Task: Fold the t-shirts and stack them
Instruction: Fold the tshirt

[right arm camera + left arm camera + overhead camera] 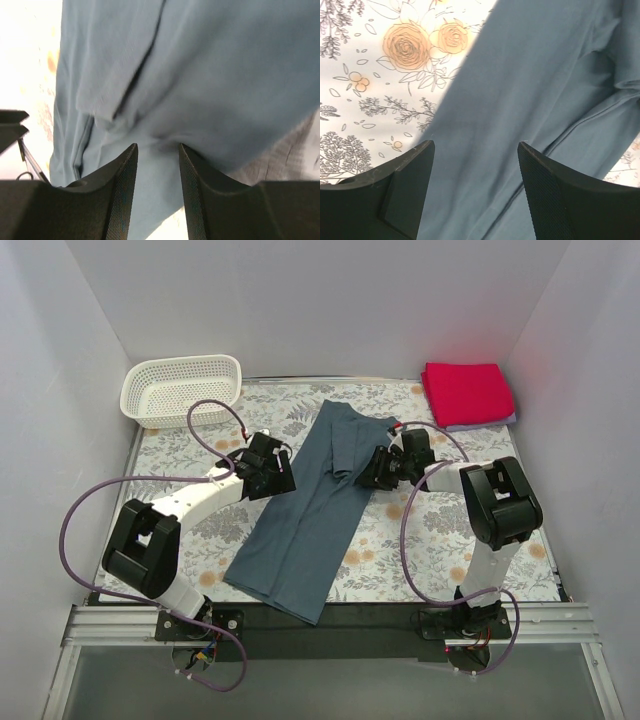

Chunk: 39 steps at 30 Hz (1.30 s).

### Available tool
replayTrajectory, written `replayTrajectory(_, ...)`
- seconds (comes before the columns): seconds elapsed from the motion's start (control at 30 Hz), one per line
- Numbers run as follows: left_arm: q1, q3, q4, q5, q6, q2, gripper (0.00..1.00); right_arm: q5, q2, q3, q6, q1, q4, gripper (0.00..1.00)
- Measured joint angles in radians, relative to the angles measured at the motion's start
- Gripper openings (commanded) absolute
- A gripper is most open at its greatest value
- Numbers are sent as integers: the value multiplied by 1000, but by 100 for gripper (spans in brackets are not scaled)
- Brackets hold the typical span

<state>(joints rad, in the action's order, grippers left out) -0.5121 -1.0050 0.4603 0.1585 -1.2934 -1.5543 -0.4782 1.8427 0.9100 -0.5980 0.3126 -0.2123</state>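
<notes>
Slate blue-grey t-shirt (300, 520) is lying as a long narrow strip on the floral table cover (420, 540). It is running diagonally from back centre toward the near edge, between the two arms, with its sides turned in and a flap of cloth bunching near the upper right side.

Left gripper (277, 466) is sitting at the strip's left edge. In the left wrist view its jaws are standing wide apart over the cloth (530, 75), which is lying flat under them, and nothing is caught between the fingers (412, 185).

Right gripper (376, 471) is sitting at the strip's right edge, across from the left one. In the right wrist view its jaws are standing partly apart with a narrow gap, and blue cloth (225, 75) is showing in front of and between the fingers (200, 195). They are not pinching it.

Bright red t-shirt (466, 390) is lying folded square in the back right corner, resting on the pale lavender t-shirt (497, 421), of which only an edge is peeking out. White lattice basket (180, 390) is standing in the back left corner, well apart from the shirts.
</notes>
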Motion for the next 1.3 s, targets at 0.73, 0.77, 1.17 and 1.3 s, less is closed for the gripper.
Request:
replayTrajectory(0.73,5,51,-53,2,21,37,66,-80,50,335,148,-155,155,36)
replayTrajectory(0.77,5,51,-55,1,21,43,66,-97,37,336,124,-150,117,36)
replayTrajectory(1.17,5,63,-73,26,23,68,66,-219,275,468,-134,-76,-238,34)
replayTrajectory(1.3,5,63,-73,29,23,68,66,-244,386,468,-193,-62,-319,34)
